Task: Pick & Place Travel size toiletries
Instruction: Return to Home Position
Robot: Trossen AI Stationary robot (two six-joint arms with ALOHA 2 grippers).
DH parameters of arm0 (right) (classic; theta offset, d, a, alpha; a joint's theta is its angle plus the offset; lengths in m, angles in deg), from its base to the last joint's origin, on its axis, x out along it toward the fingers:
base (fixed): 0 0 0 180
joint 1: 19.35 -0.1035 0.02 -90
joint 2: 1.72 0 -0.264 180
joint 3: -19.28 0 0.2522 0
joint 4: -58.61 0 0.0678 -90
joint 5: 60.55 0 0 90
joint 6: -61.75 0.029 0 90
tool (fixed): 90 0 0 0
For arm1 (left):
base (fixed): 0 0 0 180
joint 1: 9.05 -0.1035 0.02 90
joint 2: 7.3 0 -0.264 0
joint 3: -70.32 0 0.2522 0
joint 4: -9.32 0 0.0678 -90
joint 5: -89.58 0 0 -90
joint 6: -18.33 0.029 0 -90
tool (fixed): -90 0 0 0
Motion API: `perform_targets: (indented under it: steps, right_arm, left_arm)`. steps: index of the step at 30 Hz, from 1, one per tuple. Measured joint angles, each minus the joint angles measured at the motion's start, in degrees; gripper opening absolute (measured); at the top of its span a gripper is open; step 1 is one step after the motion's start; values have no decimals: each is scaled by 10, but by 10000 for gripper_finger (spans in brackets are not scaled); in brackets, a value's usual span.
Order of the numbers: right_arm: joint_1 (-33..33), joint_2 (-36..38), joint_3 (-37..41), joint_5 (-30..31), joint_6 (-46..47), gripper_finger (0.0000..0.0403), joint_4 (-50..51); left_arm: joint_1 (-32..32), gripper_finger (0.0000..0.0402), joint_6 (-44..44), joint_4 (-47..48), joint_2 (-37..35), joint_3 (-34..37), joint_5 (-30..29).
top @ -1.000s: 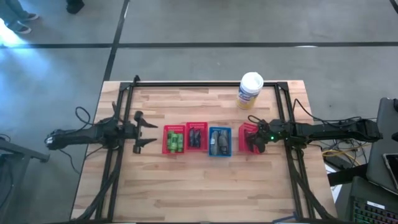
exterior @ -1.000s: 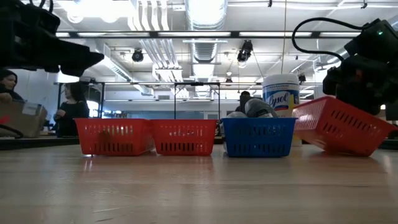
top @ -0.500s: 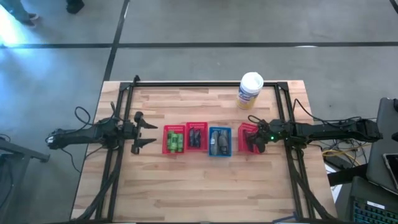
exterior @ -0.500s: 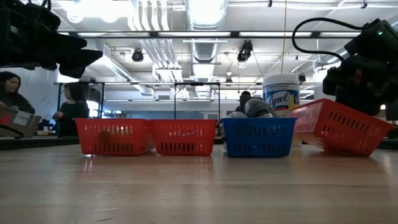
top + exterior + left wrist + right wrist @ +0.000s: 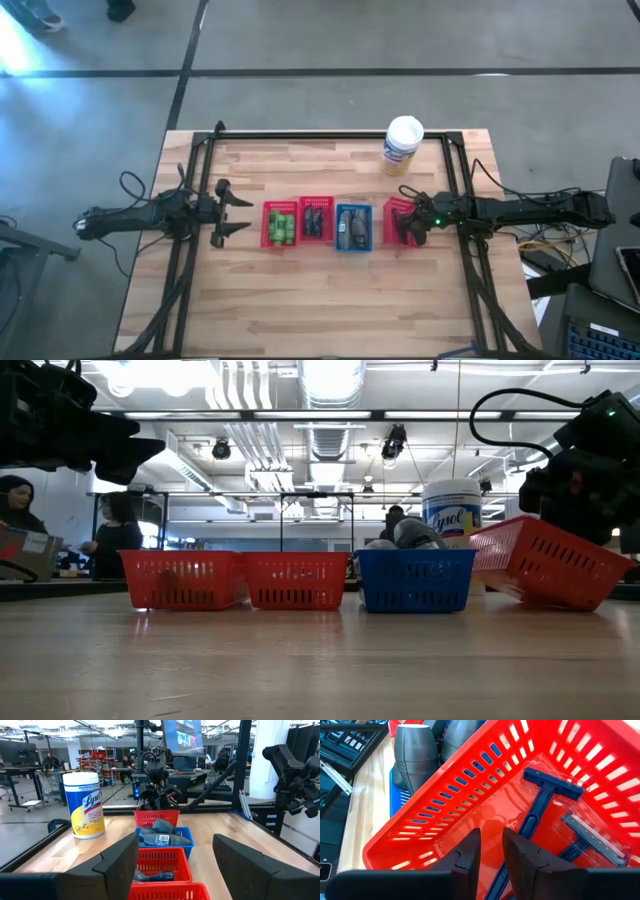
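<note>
The tilted basket [image 5: 485, 815] is reached into by the narrow right gripper [image 5: 491, 839]. Razors [image 5: 540, 802] are seen inside, just beyond. The left gripper [image 5: 248, 214] is held wide.

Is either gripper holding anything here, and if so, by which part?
No hold is plain to see: the right gripper's fingers are by a razor handle inside the tilted red basket, with one end lifted off the table. The left gripper is open and holds nothing.

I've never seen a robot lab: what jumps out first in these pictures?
Four baskets line the table's middle: three red, one blue. The right-hand red basket sits tilted, the right gripper's fingers reaching in, razors inside. The left gripper waits open at the left; a white canister stands at the far edge.
</note>
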Motion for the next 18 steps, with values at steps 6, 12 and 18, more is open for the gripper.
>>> perform_targets:
  steps: [6,12,18]
  right_arm:
    - [0,0,0,0,0,95,0]
    - [0,-1,0,-5,-23,112,3]
    - [0,1,-5,-13,-84,128,-4]
  left_arm:
    - [0,262,0,0,0,0,-1]
    - [0,262,0,-1,0,0,-1]
    - [0,262,0,-1,0,0,-1]
